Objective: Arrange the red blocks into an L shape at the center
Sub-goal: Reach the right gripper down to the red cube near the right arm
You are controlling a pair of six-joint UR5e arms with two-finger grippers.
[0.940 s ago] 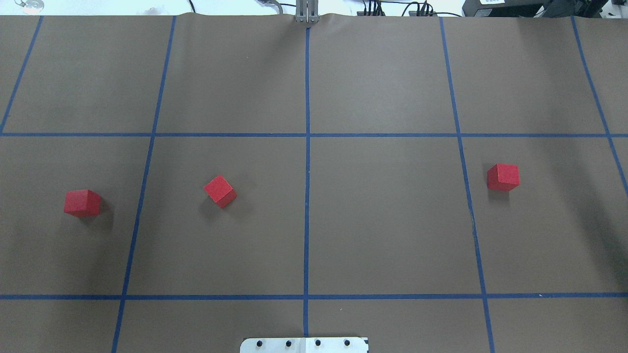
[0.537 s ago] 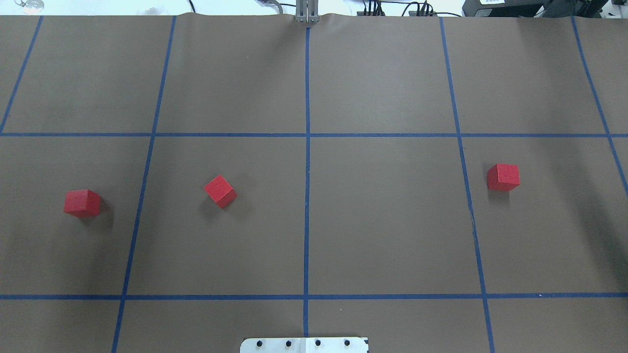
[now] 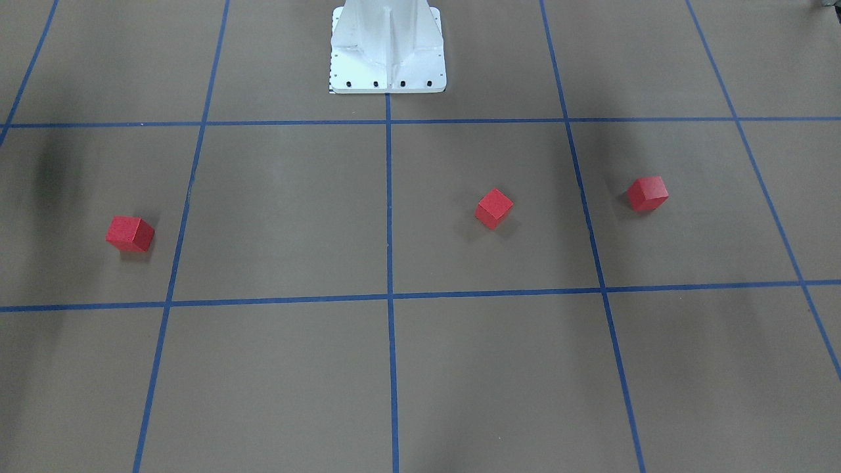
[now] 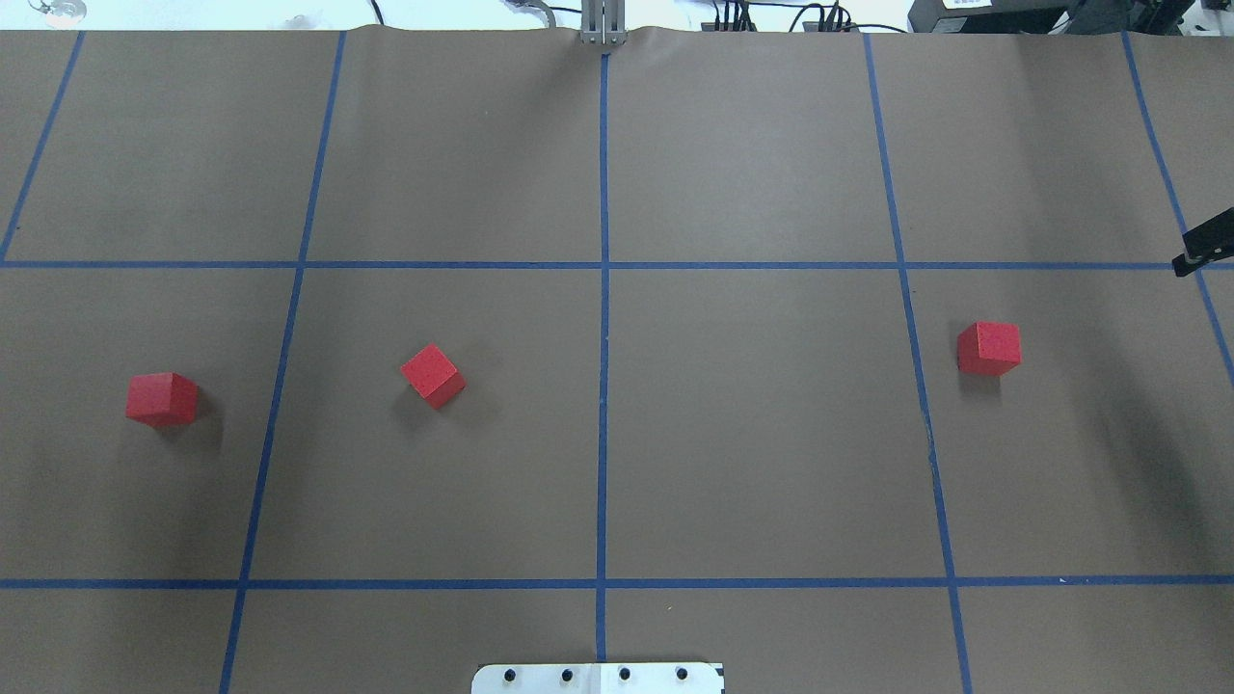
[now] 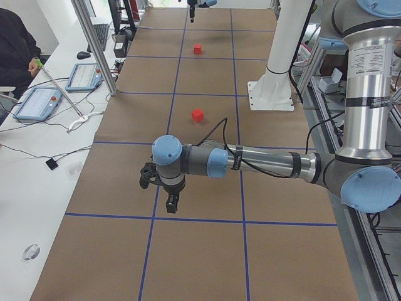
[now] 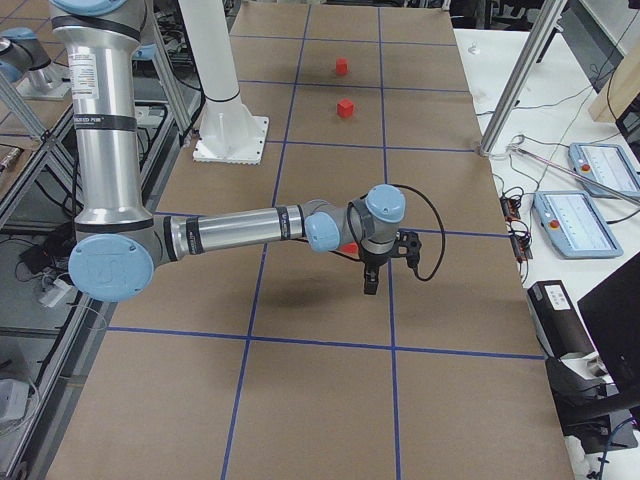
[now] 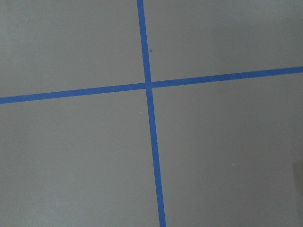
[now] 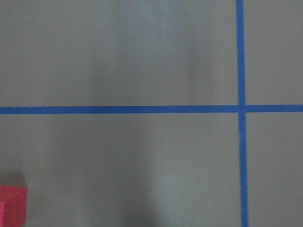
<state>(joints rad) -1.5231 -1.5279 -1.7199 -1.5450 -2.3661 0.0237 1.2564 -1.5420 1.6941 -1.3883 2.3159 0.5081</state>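
Note:
Three red blocks lie apart on the brown surface: one at the left (image 4: 161, 399) (image 3: 647, 193), one left of the middle (image 4: 433, 376) (image 3: 493, 208), one at the right (image 4: 989, 348) (image 3: 130, 234). The center (image 4: 603, 424) on the blue middle line is bare. My right gripper (image 6: 369, 284) hangs above the table just beyond the right block (image 6: 347, 246); only a dark sliver of it (image 4: 1203, 249) reaches the overhead view. The right wrist view shows that block's corner (image 8: 12, 206). My left gripper (image 5: 171, 203) hangs over the table's left part. I cannot tell whether either gripper is open or shut.
The white robot base (image 3: 387, 46) stands at the near middle edge (image 4: 598, 678). Blue tape lines (image 7: 148, 85) cross the brown cover. Beyond the far edge, a white side table holds tablets (image 5: 37, 102) and cables, with a seated person (image 5: 15, 44).
A dark part of my right gripper has come into the overhead view at the right edge. The three red blocks have not moved.

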